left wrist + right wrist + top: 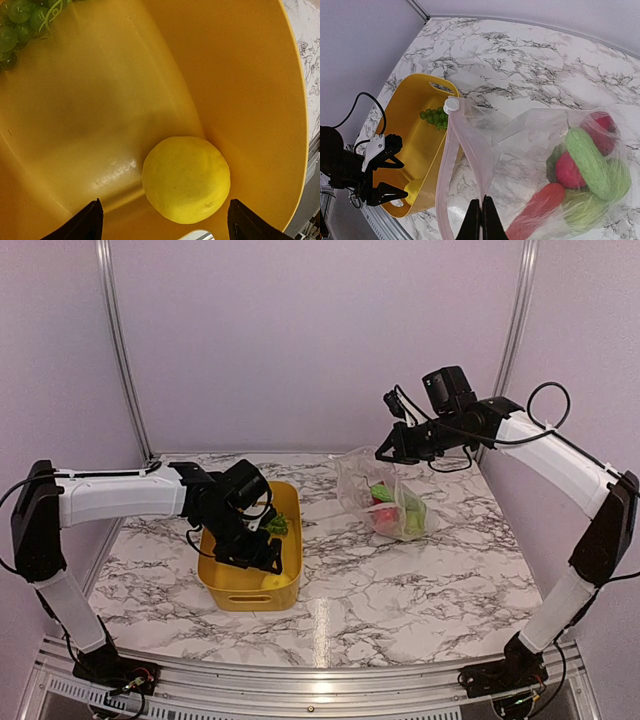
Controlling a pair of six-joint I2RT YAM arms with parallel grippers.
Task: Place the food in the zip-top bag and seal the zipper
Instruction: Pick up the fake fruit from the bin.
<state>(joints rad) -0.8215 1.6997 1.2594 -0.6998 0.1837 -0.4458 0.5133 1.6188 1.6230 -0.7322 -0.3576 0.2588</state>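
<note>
My left end effector [167,226] gapes empty astride the lemon [186,179] in the near corner of the bin [250,75], where the wall could block a finger. The right end effector [481,222] is pinched shut on the bag [525,135], held toward the far edge of the counter [420,580]. The bag's mouth may sag.

Clear bag [530,135] part-filled, lemon [186,179], grapes [15,25] outside

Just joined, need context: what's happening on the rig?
The right gripper is shut on the mouth edge of the zip-top bag, holding it up; several toy foods are already inside. The left gripper hangs open in the yellow bin over the lemon, not gripping it. The grape bunch is also in the bin.
</note>
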